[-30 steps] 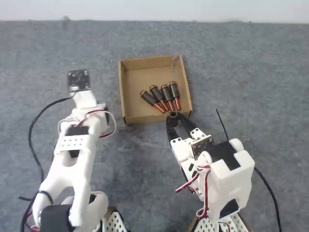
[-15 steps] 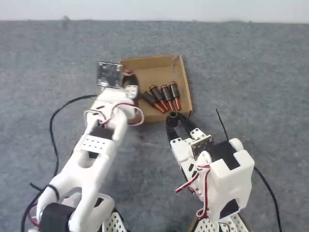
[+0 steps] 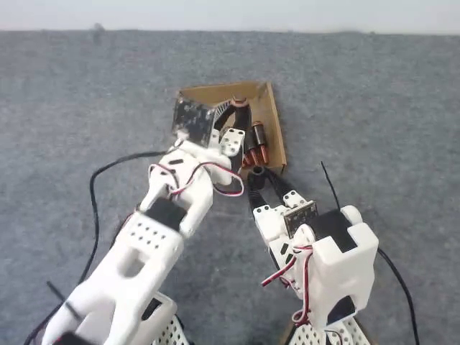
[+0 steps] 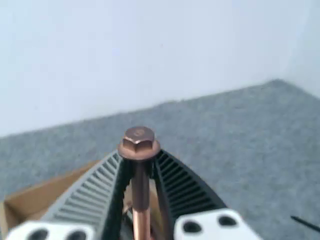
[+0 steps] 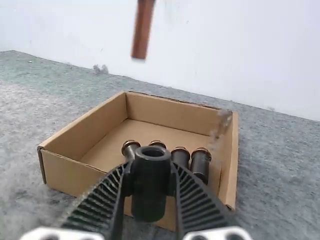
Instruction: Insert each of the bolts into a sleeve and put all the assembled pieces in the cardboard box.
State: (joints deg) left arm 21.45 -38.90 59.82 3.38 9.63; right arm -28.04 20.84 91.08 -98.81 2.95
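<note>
Left claw is clamped on a copper bolt, gripping the shank just under the hexagonal head. It hangs in the air above the cardboard box. The right claw is closed around a black sleeve, held upright with its bore open upward, just outside the box's near wall. Four finished pieces lie side by side on the box floor.

The likely trouble is at the meeting of bolt and sleeve. If the shank comes in tilted or off-centre, it would strike the sleeve's rim instead of entering. That could twist the sleeve in its grip, or make the bolt slip, since only a short stretch of shank is pinched. Coming down too low over the box, the left arm could also catch a wall or knock the finished pieces.

Space is tight where the sleeve stands against the near wall, with both claws crowding that one spot. The grey tabletop around the box gives plenty of room to back off and line up again.
</note>
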